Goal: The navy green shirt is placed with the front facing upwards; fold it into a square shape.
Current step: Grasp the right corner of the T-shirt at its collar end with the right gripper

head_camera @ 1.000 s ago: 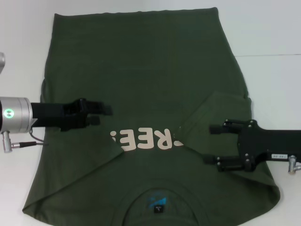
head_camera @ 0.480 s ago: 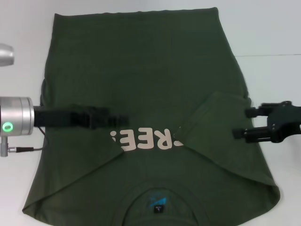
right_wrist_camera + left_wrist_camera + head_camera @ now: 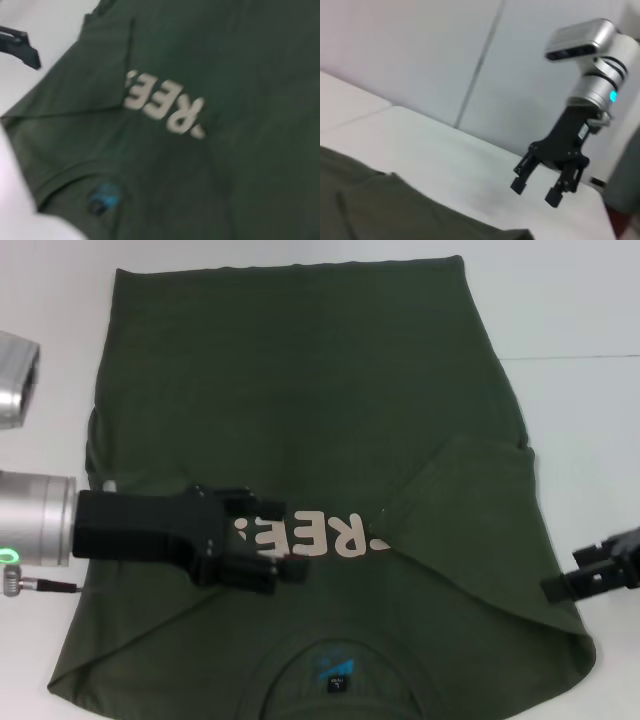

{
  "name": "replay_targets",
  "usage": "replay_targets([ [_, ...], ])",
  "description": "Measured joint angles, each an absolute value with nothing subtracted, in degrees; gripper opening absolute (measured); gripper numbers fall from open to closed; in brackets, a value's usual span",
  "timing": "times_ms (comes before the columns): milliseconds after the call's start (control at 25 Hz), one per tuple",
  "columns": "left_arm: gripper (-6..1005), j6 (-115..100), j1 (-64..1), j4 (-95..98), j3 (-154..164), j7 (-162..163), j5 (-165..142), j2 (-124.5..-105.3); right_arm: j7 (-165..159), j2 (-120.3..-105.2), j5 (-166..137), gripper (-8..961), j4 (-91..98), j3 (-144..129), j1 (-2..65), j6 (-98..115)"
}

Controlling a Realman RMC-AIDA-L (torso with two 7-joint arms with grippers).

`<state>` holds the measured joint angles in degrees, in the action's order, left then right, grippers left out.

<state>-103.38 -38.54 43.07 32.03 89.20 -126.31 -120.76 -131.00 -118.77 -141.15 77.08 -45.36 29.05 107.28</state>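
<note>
Since a moment ago: left gripper advanced across navy green shirt to the lettering, fingers apart; right gripper withdrawn to the shirt's edge, also apart, empty. Shirt flat on table, both sleeves folded in. Next, probably: grasping collar end or hem for a lengthwise fold.
</note>
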Motion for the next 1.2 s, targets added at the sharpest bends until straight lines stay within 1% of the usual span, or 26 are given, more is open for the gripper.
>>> replay_targets([
  [200,930,-104.02,-39.01,43.03,34.41,88.1,-126.28,-121.28,-135.1,-118.58,-144.57,850,76.96,-44.48,30.93,111.63],
  [440,927,-104.52,-39.04,42.94,37.31,87.66,-126.24,-121.61,-138.08,-119.54,-155.37,849,76.23,-48.75,32.59,109.95],
  [760,922,-104.35,-38.47,42.89,38.21,87.28,-126.2,-122.2,-141.02,-119.62,-158.62,848,71.86,-54.55,33.41,104.04],
  [1200,916,-103.6,-38.4,42.89,37.81,87.63,-126.2,-122.25,-142.83,-119.61,-159.25,847,68.46,-59.44,34.19,99.8],
])
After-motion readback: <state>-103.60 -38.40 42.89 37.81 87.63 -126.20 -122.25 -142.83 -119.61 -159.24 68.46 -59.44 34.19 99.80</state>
